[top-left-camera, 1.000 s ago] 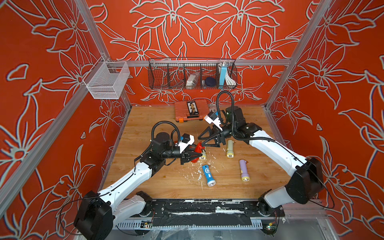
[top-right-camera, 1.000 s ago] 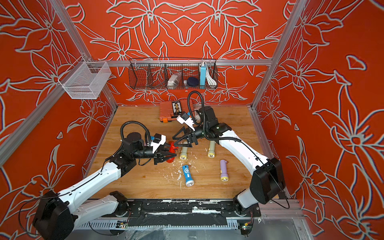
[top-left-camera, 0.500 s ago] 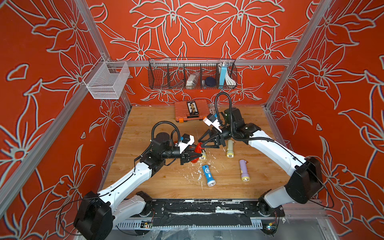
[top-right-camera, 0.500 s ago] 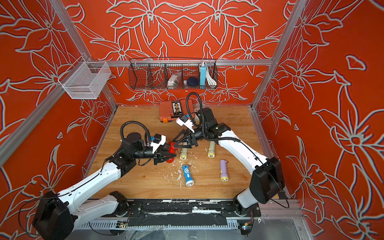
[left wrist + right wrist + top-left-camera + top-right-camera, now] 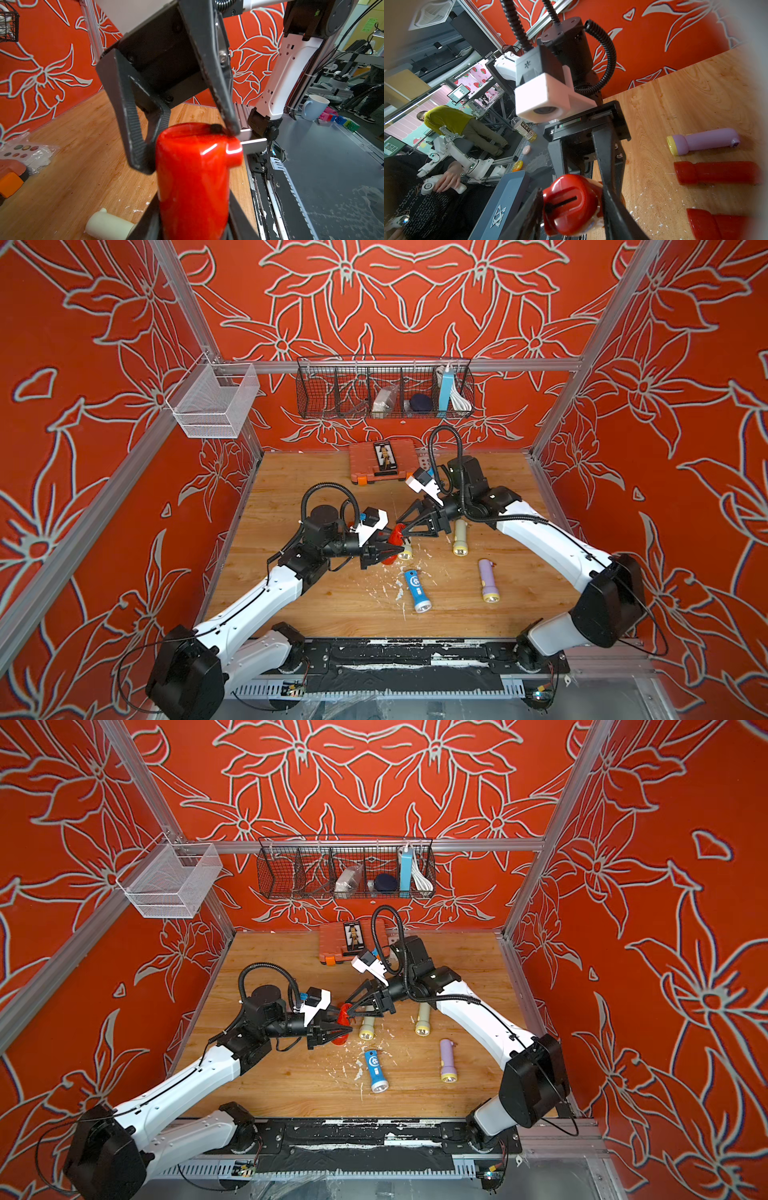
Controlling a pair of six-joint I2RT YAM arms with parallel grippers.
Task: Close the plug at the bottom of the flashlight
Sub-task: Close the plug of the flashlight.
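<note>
Holds the red flashlight point(image 5: 392, 534) near the middle of the wooden tabletop point(image 5: 316, 597), left gripper point(image 5: 397, 549) clamped on its barrel from 9 o'clock. Closes on its butt end with the right gripper point(image 5: 401, 529), reaching in from 2 o'clock, jaws not yet pressed against both sides. Shows from the right wrist alone a dark slot point(image 5: 562, 202) across that end; from the left wrist alone a small black plug point(image 5: 216, 127) at its rim, under one fingertip point(image 5: 225, 112). Offers open wood toward 7 o'clock. Crowds 3 to 5 o'clock with cream flashlights point(image 5: 459, 537), blue flashlight point(image 5: 415, 587), purple flashlight point(image 5: 487, 580) and white flecks point(image 5: 399, 595). Sets an orange case point(image 5: 361, 464) at 12 o'clock below a wire basket point(image 5: 320, 389) on the red flowered wall point(image 5: 415, 302).
</note>
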